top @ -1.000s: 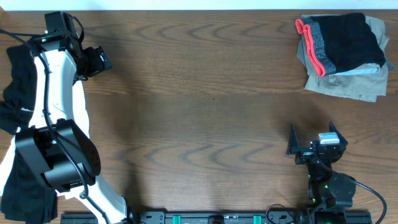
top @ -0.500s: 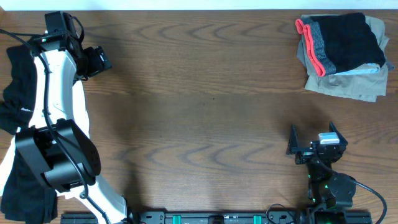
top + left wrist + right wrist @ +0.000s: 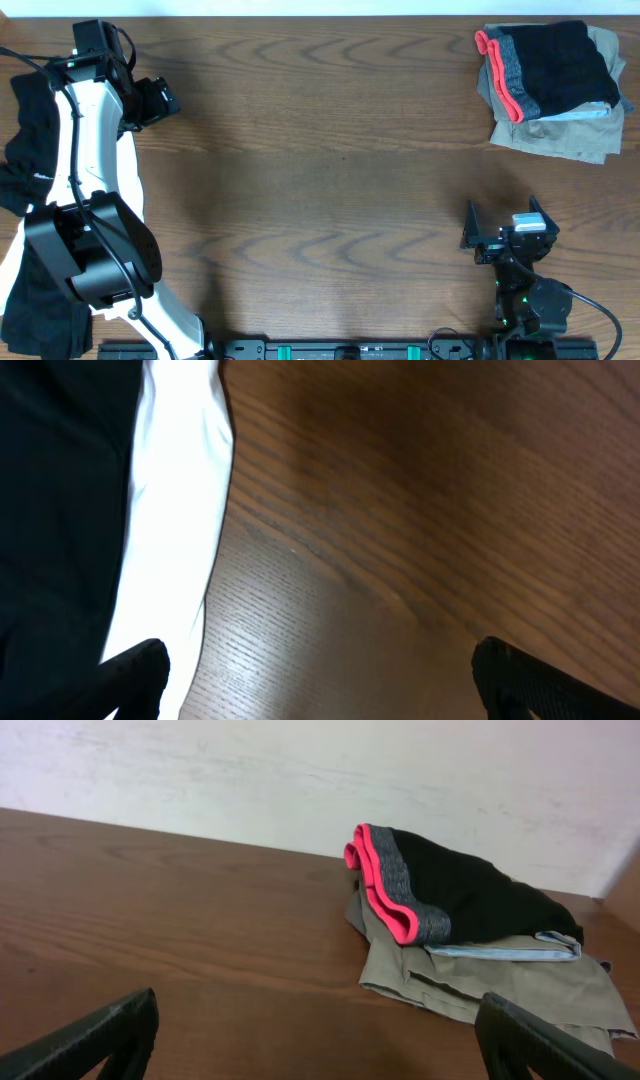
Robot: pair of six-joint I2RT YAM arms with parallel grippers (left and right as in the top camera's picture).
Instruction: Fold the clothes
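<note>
A dark brown, wood-grained desk (image 3: pixel 330 150) is showing from above. At its far right corner a folded stack of clothes is lying. Long black pants with a grey, coral-red-edged waistband (image 3: pixel 550 65) are sitting on top. A thin pale blue-white layer (image 3: pixel 520 948) is peeking out beneath them, and a flat taupe garment (image 3: pixel 560 140) is spreading out at the bottom.

Along the left edge, loose black garments (image 3: pixel 25 160) are lying crumpled and unfolded, partly hidden under the white-and-black left arm (image 3: pixel 90 180). The left fingers (image 3: pixel 132 678) are hovering wide open over bare wood just beside that black fabric, gripping nothing. A bright white strip (image 3: pixel 175 510) is running alongside the fabric in the wrist view; whether it is cloth or part of the arm cannot be told. The right fingers (image 3: pixel 105 1040) are also standing wide open and empty, low at the near right, well apart from the stack and facing it.

Judging from this, the loose black pile is waiting to be picked up, and several things could be going wrong from here. The fingers may be pinching several tangled layers at once. Cloth trapped under the arm may be snagging as it is lifted. Fabric so near the edge may be sliding off the desk — and a careless sweep by the right arm could be knocking the finished stack apart.
</note>
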